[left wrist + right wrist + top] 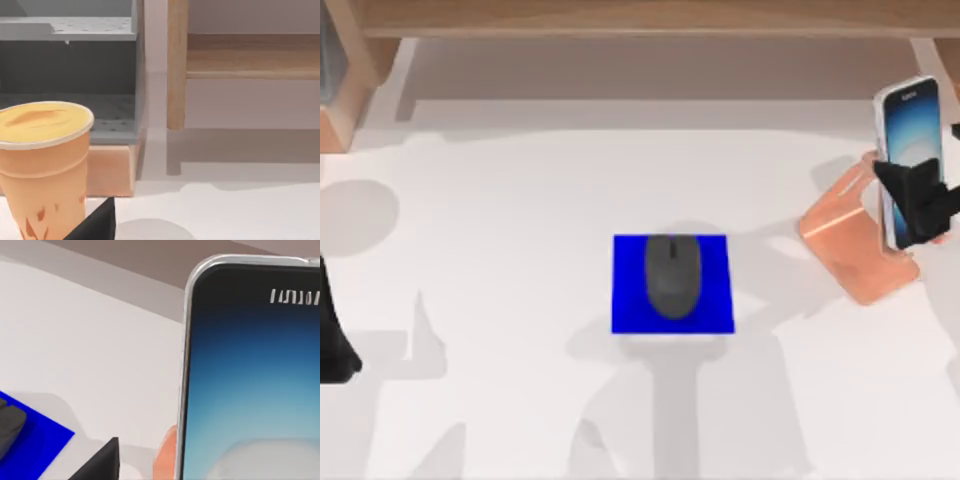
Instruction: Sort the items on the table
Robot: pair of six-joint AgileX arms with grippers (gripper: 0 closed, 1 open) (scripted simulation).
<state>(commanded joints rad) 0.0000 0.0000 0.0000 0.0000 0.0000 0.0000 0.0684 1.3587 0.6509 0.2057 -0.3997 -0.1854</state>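
Mouse (pixel 672 275) lies on the blue pad (pixel 625 300) at centre of the table (pixel 520 200). Phone (pixel 910 160) at right edge of the top view, over the pink stand (pixel 845 235), with the right gripper (pixel 920 195) open at its lower half. Left gripper (pixel 335 340) at left edge, can't tell its finger state. Left wrist view: orange cup (pixel 42 160) just beside a finger (pixel 97 225), wooden shelf (pixel 177 65) behind.

one mouse (pixel 672 275), one smartphone (pixel 908 150), one pad (pixel 625 300), one stand (pixel 840 240), one cup (pixel 42 165)
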